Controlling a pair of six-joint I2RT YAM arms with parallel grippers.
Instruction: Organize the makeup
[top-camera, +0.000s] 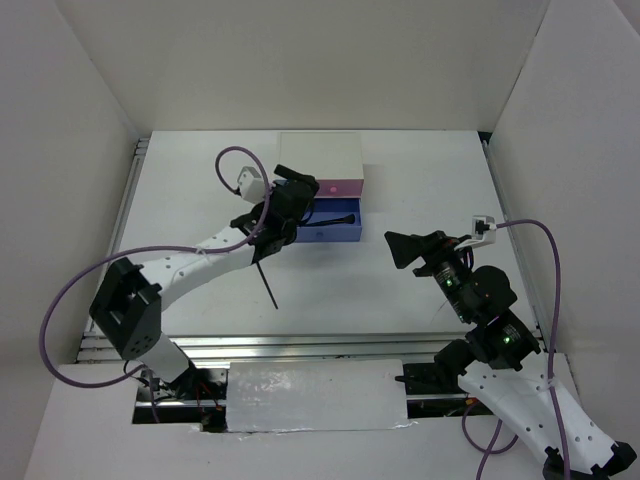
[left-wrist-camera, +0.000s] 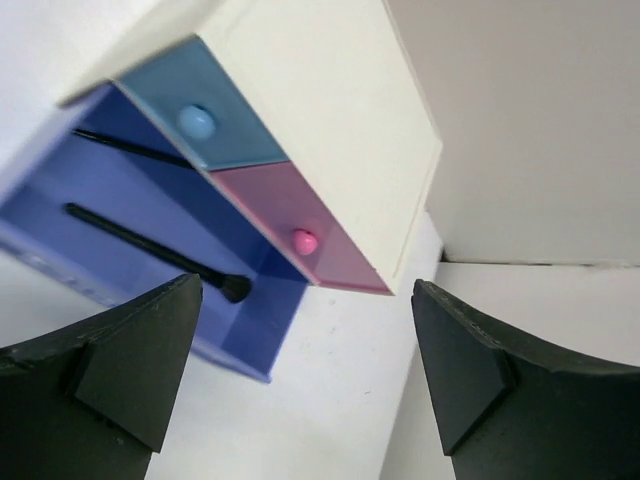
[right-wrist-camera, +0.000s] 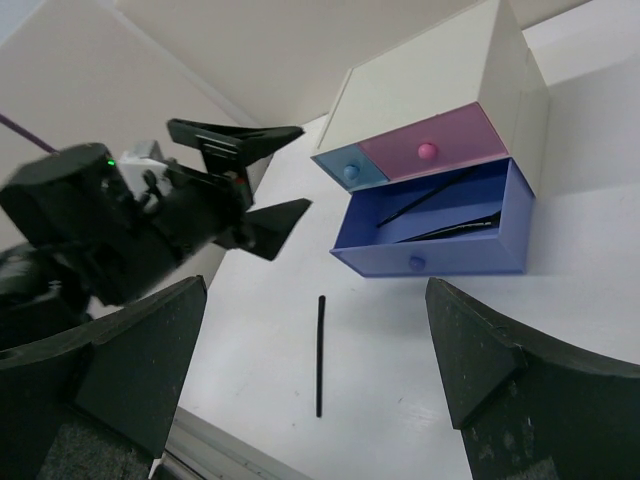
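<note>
Left gripper (left-wrist-camera: 308, 295): jaws apart, empty, over open blue drawer (right-wrist-camera: 430, 262).
Right gripper (top-camera: 400, 247): jaws apart, holding nothing.
Drawer contents: brush (left-wrist-camera: 150, 250), thin pencil (left-wrist-camera: 130, 148); possibly more hidden.
Loose pencil (top-camera: 268, 287): flat on table (top-camera: 200, 200), near the drawer.
Advice: grip it mid-shaft, fingers across.

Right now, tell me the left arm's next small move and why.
Probably lower the left gripper onto the black pencil lying loose on the table and close on it. Its jaws stand open and empty beside the pulled-out blue drawer, which already holds a brush and a second pencil, so this looks like the only item left out.
</note>
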